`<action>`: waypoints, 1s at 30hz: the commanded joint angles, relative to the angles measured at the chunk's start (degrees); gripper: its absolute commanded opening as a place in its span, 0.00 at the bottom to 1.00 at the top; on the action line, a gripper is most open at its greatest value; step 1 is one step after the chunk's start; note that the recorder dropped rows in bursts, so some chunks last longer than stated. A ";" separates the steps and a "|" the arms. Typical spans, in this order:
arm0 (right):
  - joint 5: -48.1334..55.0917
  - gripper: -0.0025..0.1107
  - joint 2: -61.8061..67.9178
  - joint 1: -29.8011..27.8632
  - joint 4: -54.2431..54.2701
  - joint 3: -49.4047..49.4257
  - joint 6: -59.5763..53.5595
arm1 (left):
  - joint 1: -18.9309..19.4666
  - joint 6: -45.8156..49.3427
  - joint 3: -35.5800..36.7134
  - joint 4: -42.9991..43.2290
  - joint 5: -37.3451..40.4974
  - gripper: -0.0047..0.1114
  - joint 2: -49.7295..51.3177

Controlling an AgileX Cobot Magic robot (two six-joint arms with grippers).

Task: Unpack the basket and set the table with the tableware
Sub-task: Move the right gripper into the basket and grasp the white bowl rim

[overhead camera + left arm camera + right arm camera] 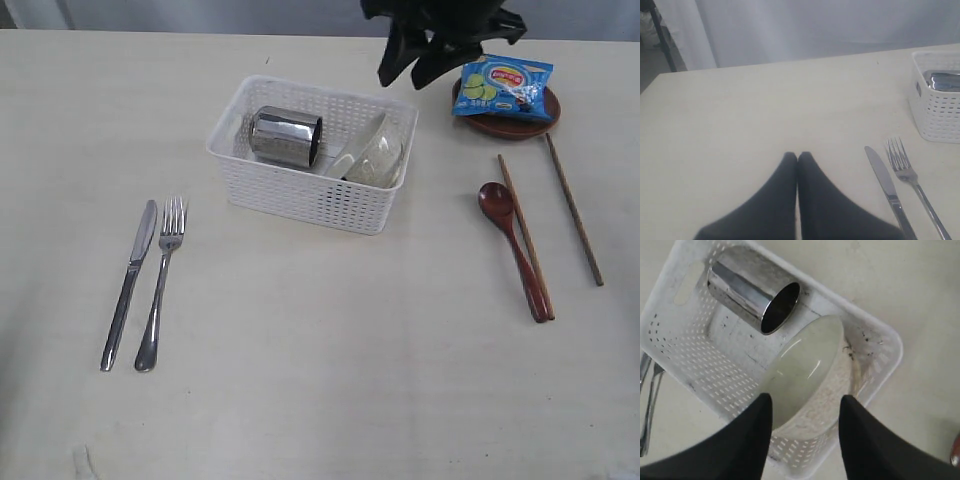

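Jaws of the right gripper (805, 397) stand wide apart with nothing pinched between them. The wrist view looks straight down past the two dark fingers (747, 440) onto the bowl (802, 367). From the exterior view that gripper (401, 80) hangs above the far right corner of the basket (300, 190), clear of its rim.

Inside the basket the pale bowl (372, 155) is tipped up on its edge and leans at the right end. The shiny steel cup (285, 136) lies on its side just beside it, with its open mouth turned toward the bowl.

Over to the left gripper (797, 156): its fingers are pressed together, holding nothing, well above the table (320, 400).

Near it the knife (130, 285) and fork (160, 290) lie side by side on the table, knife on the outside, both well left of the basket.

On the right side, the wooden spoon (497, 200) lies along one chopstick (506, 175), touching it or very nearly. The second chopstick (573, 210) lies apart, further right.

Beyond them sits the small brown plate (505, 127), with a blue snack bag (503, 88) lying on it.
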 commanded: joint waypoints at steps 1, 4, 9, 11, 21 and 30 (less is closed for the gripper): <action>-1.22 0.39 0.13 6.57 -9.87 -0.42 8.63 | -0.29 -0.13 0.13 0.18 -0.03 0.04 -0.11; -1.22 0.39 1.98 8.31 -10.62 -0.42 12.00 | -0.29 -0.13 0.13 0.18 -0.03 0.04 -0.11; -0.91 0.39 5.56 8.47 -13.58 -0.42 15.87 | -0.29 -0.13 0.13 0.18 -0.03 0.04 -0.11; -0.91 0.38 6.70 8.47 -14.10 -0.42 16.00 | -0.29 -0.13 0.13 0.18 -0.03 0.04 -0.11; -4.39 0.39 7.49 8.56 -14.37 -0.42 13.90 | -0.29 -0.13 0.13 0.18 -0.03 0.04 -0.11; -8.46 0.39 5.45 8.35 -16.08 -0.42 7.50 | -0.29 -0.13 0.13 0.18 -0.03 0.04 -0.11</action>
